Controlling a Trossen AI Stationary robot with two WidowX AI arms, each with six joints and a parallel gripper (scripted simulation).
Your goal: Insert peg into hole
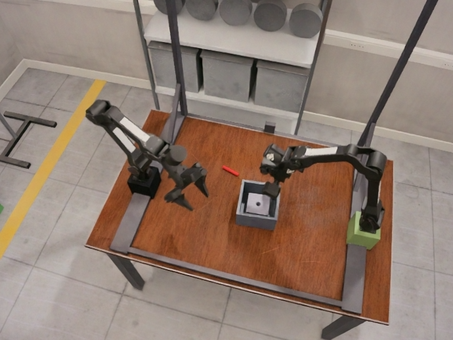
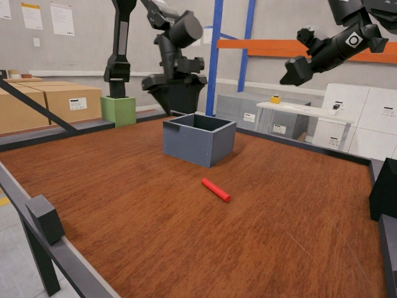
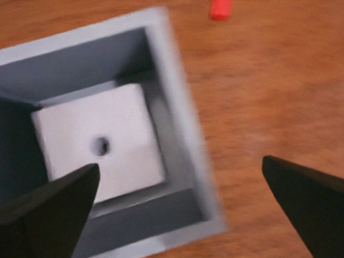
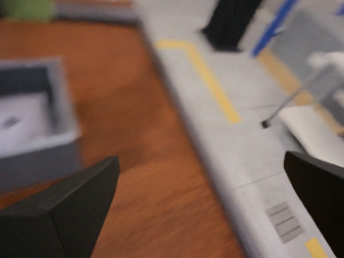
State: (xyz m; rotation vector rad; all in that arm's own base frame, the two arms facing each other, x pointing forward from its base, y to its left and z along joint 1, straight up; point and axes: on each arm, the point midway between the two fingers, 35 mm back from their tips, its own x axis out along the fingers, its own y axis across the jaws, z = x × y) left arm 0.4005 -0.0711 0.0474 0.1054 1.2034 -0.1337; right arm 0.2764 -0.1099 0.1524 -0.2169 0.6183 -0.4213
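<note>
The red peg (image 1: pixel 230 170) lies flat on the wooden table, apart from both grippers; it also shows in the exterior view (image 2: pixel 216 189) and at the top edge of the left wrist view (image 3: pixel 221 9). The open grey box (image 1: pixel 257 205) (image 2: pixel 198 137) stands at mid-table. A white plate (image 3: pixel 100 142) with a small hole (image 3: pixel 102 145) lies on its floor. My left gripper (image 1: pixel 272 182) (image 3: pixel 181 166) hangs above the box's far rim, open and empty. My right gripper (image 1: pixel 190 190) (image 2: pixel 302 54) (image 4: pixel 200 161) is raised over the table beside the black base, open and empty.
A grey rail frames the table edges. The left arm stands on a green block (image 1: pixel 360 233), the right arm on a black block (image 1: pixel 143 182). A small dark block (image 1: pixel 269 127) sits on the back edge. Shelving with grey bins stands behind the table.
</note>
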